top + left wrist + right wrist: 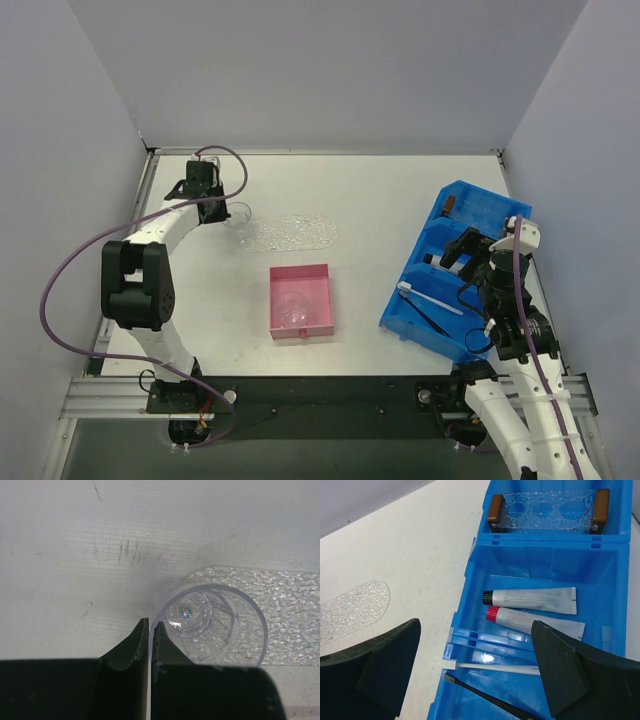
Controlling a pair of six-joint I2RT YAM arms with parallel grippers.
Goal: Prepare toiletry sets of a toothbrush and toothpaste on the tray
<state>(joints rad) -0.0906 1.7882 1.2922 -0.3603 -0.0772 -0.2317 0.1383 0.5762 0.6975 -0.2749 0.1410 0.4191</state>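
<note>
Left arm: extended to the far left of the tabletop. The left gripper has its fingers together on the rim of a clear cup, one finger outside the wall and one just inside it. The cup stands upright on the left end of the tray.

Tray: a flat oval of clear, bumpy plastic. It lies on the tabletop beyond the pink box and carries only the cup. In the right wrist view, its rounded right end shows at the left edge.

Pink box: square and open-topped, near the middle of the tabletop. A second clear cup sits inside it.

Right arm: positioned over the blue bin at the right side of the tabletop. The right gripper has its fingers wide apart and holds nothing.

Blue bin contents:
- Middle compartment: two tubes of toothpaste lying side by side, the black-capped tube beyond the red-capped tube. Both caps point left.
- Near compartment: a white toothbrush with its left end resting on the bin's left wall, and a black toothbrush lying at an angle just below it.
- Far compartment: a clear holder with three round holes and a brown block at each end.
</note>
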